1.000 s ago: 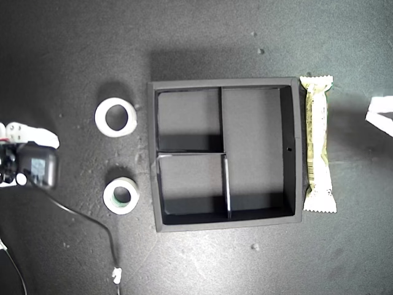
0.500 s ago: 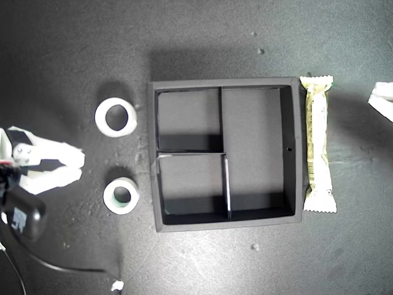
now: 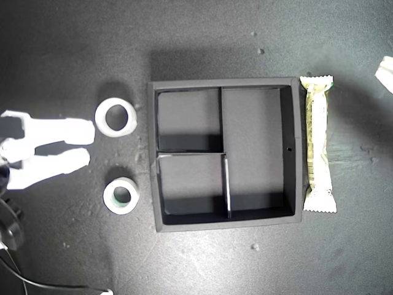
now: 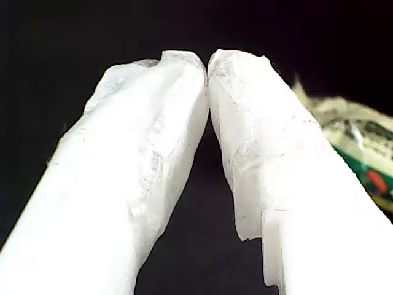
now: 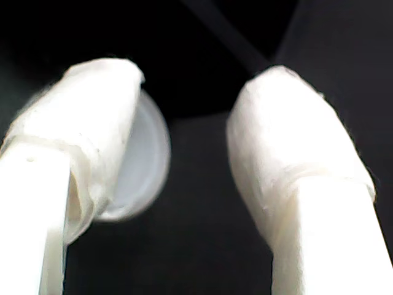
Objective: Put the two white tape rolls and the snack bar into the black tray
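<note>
The black tray (image 3: 151,153) lies in the middle of the exterior view, its three compartments holding nothing. Two white tape rolls lie off the tray's left side in that view, the larger roll (image 3: 101,117) farther back and the smaller roll (image 3: 108,196) nearer. My second gripper (image 3: 89,145) is open, its tips just left of and between the rolls. Its wrist view shows the larger roll (image 5: 144,160) behind one finger (image 5: 98,123). The snack bar (image 3: 317,144) lies along the tray's right wall, outside it. My first gripper (image 4: 207,61) is shut on nothing, with the snack bar (image 4: 356,141) beside it.
Everything rests on a dark mat with small white specks (image 3: 255,246). A black cable (image 3: 37,284) runs along the exterior view's lower left edge. Only a white sliver of the first gripper (image 3: 385,65) shows at that view's upper right edge.
My second gripper has reached toward the exterior view's right, its open fingers arriving beside the larger roll. The first gripper has drawn back toward the upper right edge.
</note>
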Controlling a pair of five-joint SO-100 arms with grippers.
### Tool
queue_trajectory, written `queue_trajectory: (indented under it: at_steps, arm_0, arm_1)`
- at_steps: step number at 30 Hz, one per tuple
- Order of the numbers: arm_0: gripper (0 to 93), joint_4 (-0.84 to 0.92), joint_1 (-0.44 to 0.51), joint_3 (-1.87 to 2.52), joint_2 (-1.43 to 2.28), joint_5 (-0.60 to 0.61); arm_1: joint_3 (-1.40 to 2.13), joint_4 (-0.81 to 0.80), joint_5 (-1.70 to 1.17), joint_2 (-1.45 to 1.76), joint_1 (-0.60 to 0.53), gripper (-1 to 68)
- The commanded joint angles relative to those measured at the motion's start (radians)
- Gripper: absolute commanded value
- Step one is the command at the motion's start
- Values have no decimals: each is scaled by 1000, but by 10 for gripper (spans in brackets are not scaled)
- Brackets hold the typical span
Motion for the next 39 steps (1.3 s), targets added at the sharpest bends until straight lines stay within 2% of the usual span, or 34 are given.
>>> queue_trajectory:
  at_steps: [1,7,13,17,25,29,34,39]
  arm_0:
    - [118,-29,-15,-101,-106,12]
    - [120,-32,-32,-224,-376,-29]
    - [122,-38,-44,-299,-592,-69]
    - [125,-37,-48,-362,-719,-63]
    - [132,-60,-51,-405,-854,-57]
    - [134,-86,-55,-400,-896,-48]
    - [137,-140,-57,-416,-985,-43]
    - [138,-166,-55,-434,-1055,-34]
  arm_1:
    - [-12,-81,-512,6,-87,-5]
    - [-222,129,-923,-8,-276,-3]
    - [-351,275,-1143,-12,-426,3]
    - [-351,267,-1163,-28,-437,77]
    - [-611,288,-1223,-374,-428,134]
    - [-897,410,-1273,-719,-437,143]
    - [-1252,635,-1310,-1141,-488,135]
    - [-1347,715,-1315,-1284,-525,145]
